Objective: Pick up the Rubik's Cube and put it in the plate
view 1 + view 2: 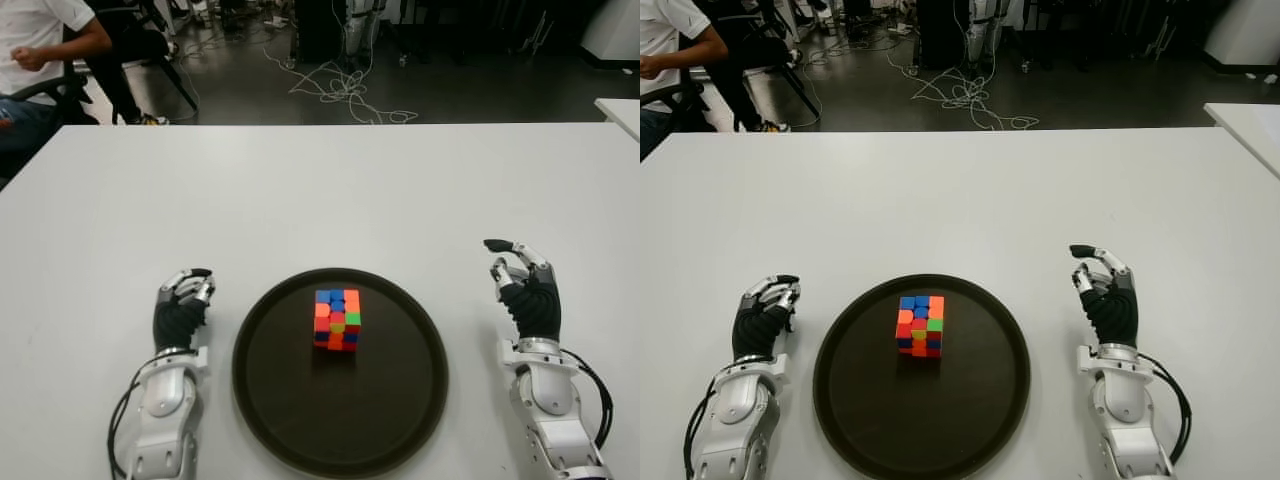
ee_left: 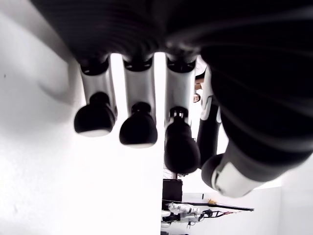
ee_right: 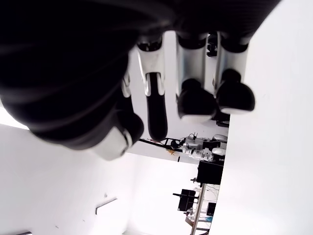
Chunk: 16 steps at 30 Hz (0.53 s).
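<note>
The Rubik's Cube stands inside the dark round plate, a little behind its centre, with orange, red, blue and green stickers showing. My left hand shows to the left of the plate, fingers relaxed and holding nothing. On the right side of the plate my right hand is raised slightly, its fingers loosely bent and empty. Both wrist views show each hand's own fingers against the white table and the room beyond, with nothing between them.
The white table stretches far back from the plate. A person sits on a chair beyond the table's far left corner. Cables lie on the dark floor behind.
</note>
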### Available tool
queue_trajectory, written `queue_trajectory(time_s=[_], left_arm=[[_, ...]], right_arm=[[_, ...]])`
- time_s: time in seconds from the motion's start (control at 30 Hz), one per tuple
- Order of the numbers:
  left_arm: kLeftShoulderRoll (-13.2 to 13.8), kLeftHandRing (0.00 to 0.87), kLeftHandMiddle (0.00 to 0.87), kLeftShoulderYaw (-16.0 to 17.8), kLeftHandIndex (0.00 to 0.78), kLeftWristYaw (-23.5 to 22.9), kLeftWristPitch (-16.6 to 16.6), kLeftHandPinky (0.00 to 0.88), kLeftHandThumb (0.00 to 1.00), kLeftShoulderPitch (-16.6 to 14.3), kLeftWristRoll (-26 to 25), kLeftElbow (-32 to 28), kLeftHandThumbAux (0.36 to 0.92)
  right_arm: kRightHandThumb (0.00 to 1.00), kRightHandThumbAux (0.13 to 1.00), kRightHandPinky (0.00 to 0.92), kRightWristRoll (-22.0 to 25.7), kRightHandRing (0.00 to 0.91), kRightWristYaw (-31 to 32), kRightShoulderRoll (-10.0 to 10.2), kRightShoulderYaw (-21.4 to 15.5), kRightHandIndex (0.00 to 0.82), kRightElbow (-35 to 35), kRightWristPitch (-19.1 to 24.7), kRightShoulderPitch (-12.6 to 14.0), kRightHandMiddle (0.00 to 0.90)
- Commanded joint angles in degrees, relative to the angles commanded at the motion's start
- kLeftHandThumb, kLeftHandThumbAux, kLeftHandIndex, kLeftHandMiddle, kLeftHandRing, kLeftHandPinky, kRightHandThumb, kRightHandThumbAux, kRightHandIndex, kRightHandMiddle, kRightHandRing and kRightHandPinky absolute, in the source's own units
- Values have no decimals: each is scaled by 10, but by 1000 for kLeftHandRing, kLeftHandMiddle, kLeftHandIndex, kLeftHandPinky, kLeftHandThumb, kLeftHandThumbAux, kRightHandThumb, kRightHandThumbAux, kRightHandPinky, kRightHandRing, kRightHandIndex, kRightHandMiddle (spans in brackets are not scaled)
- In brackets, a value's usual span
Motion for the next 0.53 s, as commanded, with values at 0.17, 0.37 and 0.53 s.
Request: queue_trajectory(time_s=[0.17, 0.37, 0.53], left_arm=[[0, 823, 792, -1, 444, -2, 0, 825, 710, 0, -2, -2, 706], [3, 822, 792, -1, 444, -6, 8, 824, 710, 1, -3, -6, 706], [1, 822, 793, -1, 444, -2, 2, 824, 710, 1, -1, -3, 706]], right_arm=[[694, 726, 844, 3, 842, -2, 0, 1, 438, -7, 11, 1, 830], [695, 726, 842, 6, 839, -4, 2, 3, 439, -20, 29, 4, 824], [694, 726, 836, 8, 834, -6, 3, 2, 439, -27, 39, 6, 818]])
